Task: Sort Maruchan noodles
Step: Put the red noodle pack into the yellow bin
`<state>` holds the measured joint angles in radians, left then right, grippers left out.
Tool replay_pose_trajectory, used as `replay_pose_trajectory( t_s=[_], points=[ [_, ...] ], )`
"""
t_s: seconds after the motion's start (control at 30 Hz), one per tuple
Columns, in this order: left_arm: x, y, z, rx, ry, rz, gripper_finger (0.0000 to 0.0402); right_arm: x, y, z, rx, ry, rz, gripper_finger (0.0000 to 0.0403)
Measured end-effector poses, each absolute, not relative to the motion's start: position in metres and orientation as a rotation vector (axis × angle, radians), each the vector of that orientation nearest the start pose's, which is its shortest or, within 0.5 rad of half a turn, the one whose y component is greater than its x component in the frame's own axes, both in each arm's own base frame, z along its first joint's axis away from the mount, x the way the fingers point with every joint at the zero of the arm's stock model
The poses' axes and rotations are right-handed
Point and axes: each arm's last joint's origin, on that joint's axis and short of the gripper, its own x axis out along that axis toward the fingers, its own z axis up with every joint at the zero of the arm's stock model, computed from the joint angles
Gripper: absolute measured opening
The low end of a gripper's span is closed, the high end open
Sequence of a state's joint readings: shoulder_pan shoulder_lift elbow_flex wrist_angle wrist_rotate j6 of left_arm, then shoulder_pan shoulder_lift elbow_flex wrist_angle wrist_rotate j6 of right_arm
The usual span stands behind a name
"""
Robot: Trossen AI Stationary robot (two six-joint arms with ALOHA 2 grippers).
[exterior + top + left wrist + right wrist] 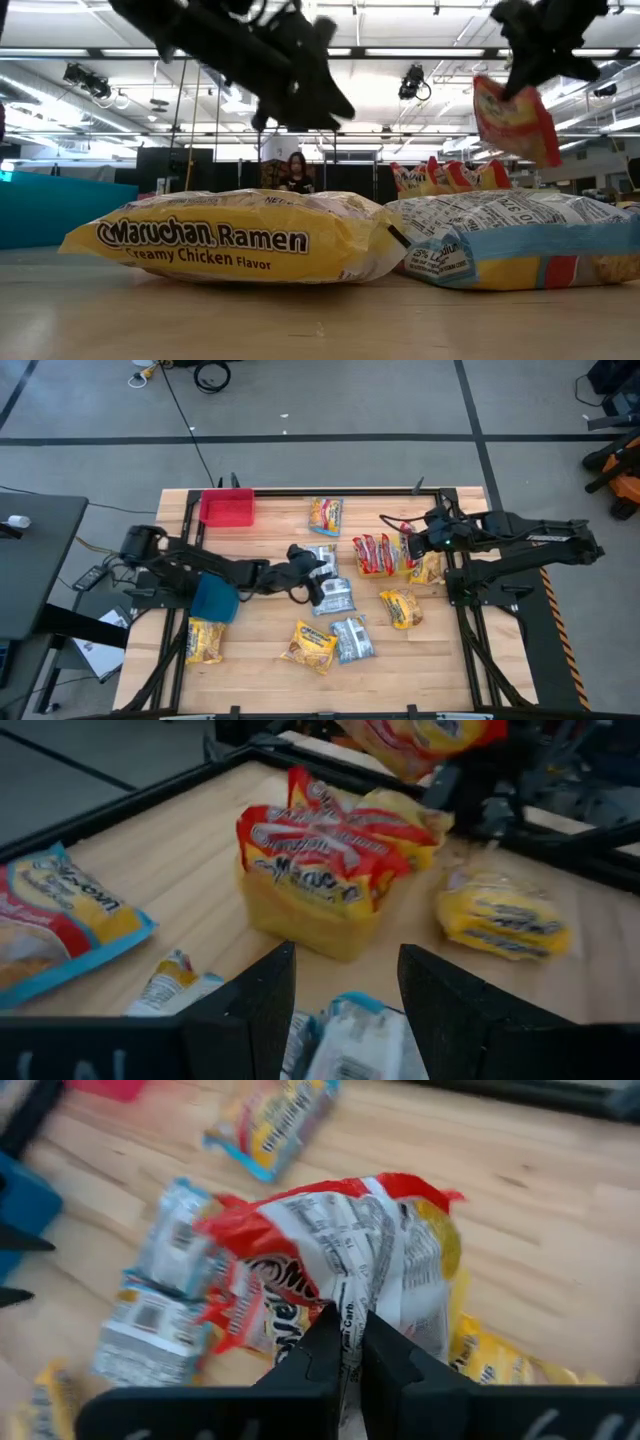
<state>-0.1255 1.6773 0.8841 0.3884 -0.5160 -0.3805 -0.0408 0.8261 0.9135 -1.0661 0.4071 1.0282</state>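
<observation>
Yellow "Maruchan Ramen Creamy Chicken Flavor" packet (235,248); right fingers (340,1345) pinching red packet (350,1255), left fingers (255,1005) apart.

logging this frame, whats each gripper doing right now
Left gripper: open, holding nothing, over the silver-blue packets mid-table.
Right gripper: shut on a red packet, lifted above the yellow bin.
</observation>
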Motion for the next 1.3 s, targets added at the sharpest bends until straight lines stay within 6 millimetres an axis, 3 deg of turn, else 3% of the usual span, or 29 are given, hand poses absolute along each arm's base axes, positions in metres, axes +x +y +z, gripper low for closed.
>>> replay_pose_trajectory(
  t_s=[0.17,0.3,0.57,0.8,1.1,1.3],
  points=[
    [0.358,-0.016,0.174,-0.220,0.335,0.467,0.0181,0.140,-0.023,0.270,0.801,0.673,-0.827,0.0022],
    [0.361,-0.005,0.162,-0.209,0.374,0.453,0.0181,0.148,-0.032,0.259,0.842,0.636,-0.763,0.0021],
    [0.364,0.001,0.147,-0.249,0.408,0.460,0.0181,0.141,-0.045,0.230,0.918,0.724,-0.795,0.0022],
    [0.366,0.003,0.149,-0.249,0.374,0.458,0.0181,0.134,-0.051,0.204,0.991,0.774,-0.819,0.0022],
    [0.369,0.009,0.156,-0.253,0.301,0.460,0.0181,0.136,-0.062,0.188,0.944,0.833,-0.875,0.0038],
    [0.366,0.002,0.165,-0.124,0.325,0.424,0.0181,0.144,-0.066,0.190,0.862,0.854,-0.864,0.0069]
  ],
)
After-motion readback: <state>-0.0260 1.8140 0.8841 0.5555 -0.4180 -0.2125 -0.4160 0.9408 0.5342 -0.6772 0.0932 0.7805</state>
